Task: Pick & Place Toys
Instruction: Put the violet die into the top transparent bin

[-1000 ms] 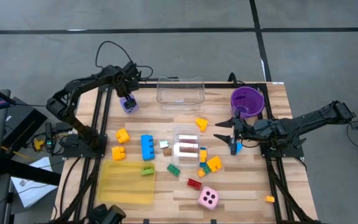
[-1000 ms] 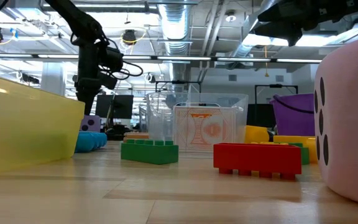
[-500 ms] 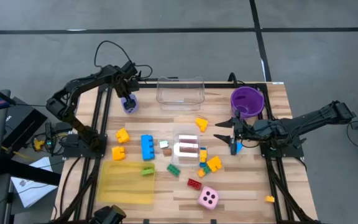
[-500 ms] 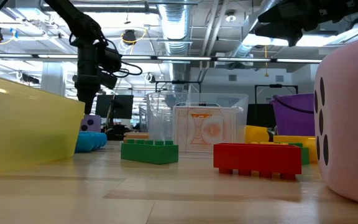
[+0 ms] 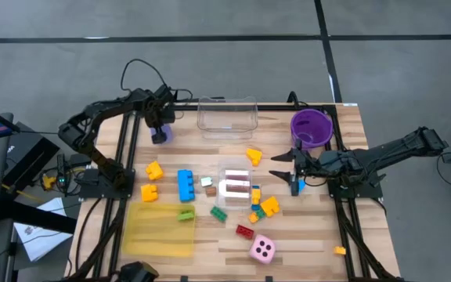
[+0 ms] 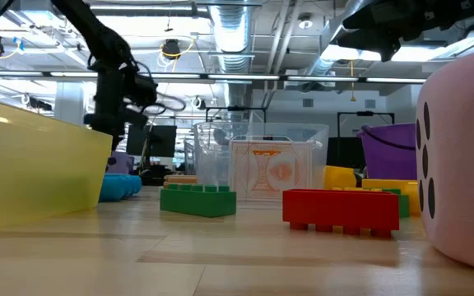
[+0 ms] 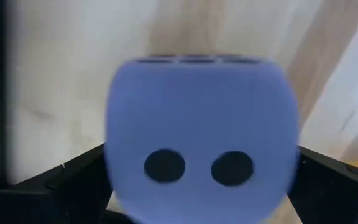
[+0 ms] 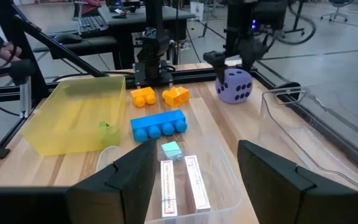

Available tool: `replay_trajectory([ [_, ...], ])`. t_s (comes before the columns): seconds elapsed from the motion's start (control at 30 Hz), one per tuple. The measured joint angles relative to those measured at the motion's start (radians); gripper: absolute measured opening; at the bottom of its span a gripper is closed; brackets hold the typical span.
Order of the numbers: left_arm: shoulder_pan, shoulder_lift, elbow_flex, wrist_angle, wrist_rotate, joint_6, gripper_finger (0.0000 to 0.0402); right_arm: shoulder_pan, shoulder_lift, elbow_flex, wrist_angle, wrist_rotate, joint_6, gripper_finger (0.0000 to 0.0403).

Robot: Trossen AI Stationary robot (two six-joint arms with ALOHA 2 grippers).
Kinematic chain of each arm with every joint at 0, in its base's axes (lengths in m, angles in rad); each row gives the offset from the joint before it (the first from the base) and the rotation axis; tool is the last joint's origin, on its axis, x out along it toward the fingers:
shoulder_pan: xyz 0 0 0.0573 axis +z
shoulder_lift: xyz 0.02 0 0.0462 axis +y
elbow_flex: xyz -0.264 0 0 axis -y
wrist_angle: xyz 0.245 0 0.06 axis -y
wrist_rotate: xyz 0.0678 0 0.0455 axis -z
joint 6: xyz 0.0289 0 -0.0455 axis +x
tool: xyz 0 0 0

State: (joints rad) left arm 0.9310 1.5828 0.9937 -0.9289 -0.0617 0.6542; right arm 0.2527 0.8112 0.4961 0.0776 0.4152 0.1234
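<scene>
Purple die (image 8: 234,85) between far hand's open fingers

Wooden table (image 5: 312,235) is carrying scattered toys: pink die (image 5: 262,249), red brick (image 5: 245,231), blue brick (image 5: 185,185) all sitting left of the right gripper (image 5: 294,174); yellow tray (image 5: 160,229) lying farther left; purple bowl (image 5: 312,127) sitting just behind that gripper.
</scene>
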Motion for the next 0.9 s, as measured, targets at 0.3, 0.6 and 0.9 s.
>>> replay_trajectory([
  [0.3, -0.017, 0.001, -0.043, 0.074, 0.002, 0.000, 0.0400, 0.000, 0.000, 0.000, -0.013, 0.000, -0.003, 0.0217],
  [0.6, -0.039, 0.000, -0.042, 0.073, -0.001, 0.001, 0.0363, 0.000, 0.000, 0.000, -0.013, 0.000, -0.002, 0.0217],
  [0.9, -0.100, -0.024, -0.037, 0.048, 0.002, -0.004, 0.0360, -0.001, 0.000, 0.000, -0.012, 0.002, -0.002, 0.0217],
])
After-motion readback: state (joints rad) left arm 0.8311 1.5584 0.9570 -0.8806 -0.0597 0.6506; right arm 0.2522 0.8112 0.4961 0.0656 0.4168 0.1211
